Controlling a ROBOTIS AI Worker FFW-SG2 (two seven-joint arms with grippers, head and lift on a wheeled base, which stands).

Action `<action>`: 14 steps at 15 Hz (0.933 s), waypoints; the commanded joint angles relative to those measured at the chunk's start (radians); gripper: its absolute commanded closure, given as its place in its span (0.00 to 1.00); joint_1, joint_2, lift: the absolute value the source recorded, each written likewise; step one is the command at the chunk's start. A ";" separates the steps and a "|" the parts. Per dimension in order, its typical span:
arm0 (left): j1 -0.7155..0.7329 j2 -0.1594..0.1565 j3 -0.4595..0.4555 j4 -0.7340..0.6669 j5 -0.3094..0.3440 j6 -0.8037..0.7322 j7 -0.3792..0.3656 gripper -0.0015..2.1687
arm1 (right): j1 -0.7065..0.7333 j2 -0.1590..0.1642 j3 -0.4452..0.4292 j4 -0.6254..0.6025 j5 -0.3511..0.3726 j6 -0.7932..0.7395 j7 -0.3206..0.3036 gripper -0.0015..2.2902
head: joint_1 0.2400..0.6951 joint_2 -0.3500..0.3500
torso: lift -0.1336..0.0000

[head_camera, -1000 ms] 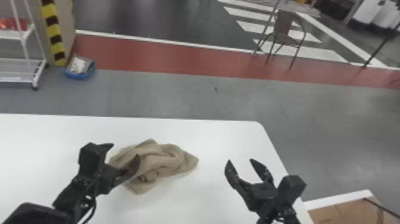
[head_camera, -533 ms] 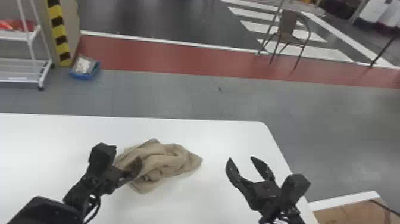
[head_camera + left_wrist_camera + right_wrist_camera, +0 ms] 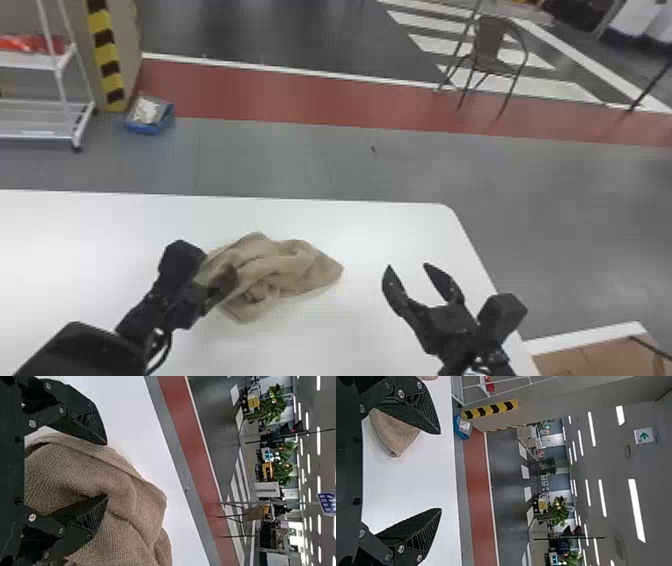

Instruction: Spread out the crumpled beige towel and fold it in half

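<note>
Lying crumpled on the white tbl [image 3: 395, 230], the towel [image 3: 295, 265] is bunched in thick folds w/ one pointed corner toward the robot's R. The L gripper [image 3: 222, 280] is at its L end, fingers over the cloth.

From the L wrist cam, the jaws of that L gripper [image 3: 106, 470] are spread wide, w/ towel in the gap btwn them & running on past the tips. One finger [image 3: 81, 419] sits along the cloth's edge, its tip right by the hem; the other [image 3: 85, 518] is over the folds. Can't tell if either is actually pressing on the cloth.

R gripper [image 3: 407, 265] is over the tbl, to the R of the towel & apart from it, jaws well spread too, w/ just air btwn the tips. In the R wrist cam a bit of towel shows partly behind one finger [image 3: 421, 409], farther off.
</note>
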 commanded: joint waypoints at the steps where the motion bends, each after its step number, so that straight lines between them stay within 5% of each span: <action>1: 0.006 0.002 0.005 -0.003 0.003 0.021 0.000 0.51 | 0.000 0.001 0.001 0.000 -0.004 -0.003 0.000 0.10 | 1.00 0.08 | 1.00; 2: 0.023 0.003 0.019 -0.020 0.011 0.021 0.000 0.72 | 0.000 0.001 0.001 -0.003 -0.007 -0.003 0.000 0.10 | 1.00 0.08 | 1.00; 3: 0.055 0.011 0.030 -0.069 0.014 0.024 0.000 0.79 | 0.002 0.001 0.001 -0.005 -0.007 -0.003 0.000 0.10 | 1.00 0.08 | 1.00; 8: 0.308 0.026 0.139 -0.629 0.039 0.186 -0.039 0.79 | 0.014 0.001 0.004 -0.037 -0.023 0.010 0.001 0.10 | 1.00 0.10 | 1.00; 11: 0.434 0.109 0.197 -0.968 0.141 0.315 -0.034 0.79 | 0.023 0.001 0.006 -0.058 -0.026 0.022 0.001 0.10 | 1.00 0.13 | 1.00; 14: 0.487 0.132 0.257 -1.152 0.195 0.521 -0.034 0.79 | 0.025 0.001 0.006 -0.060 -0.030 0.019 0.001 0.10 | 1.00 0.18 | 1.00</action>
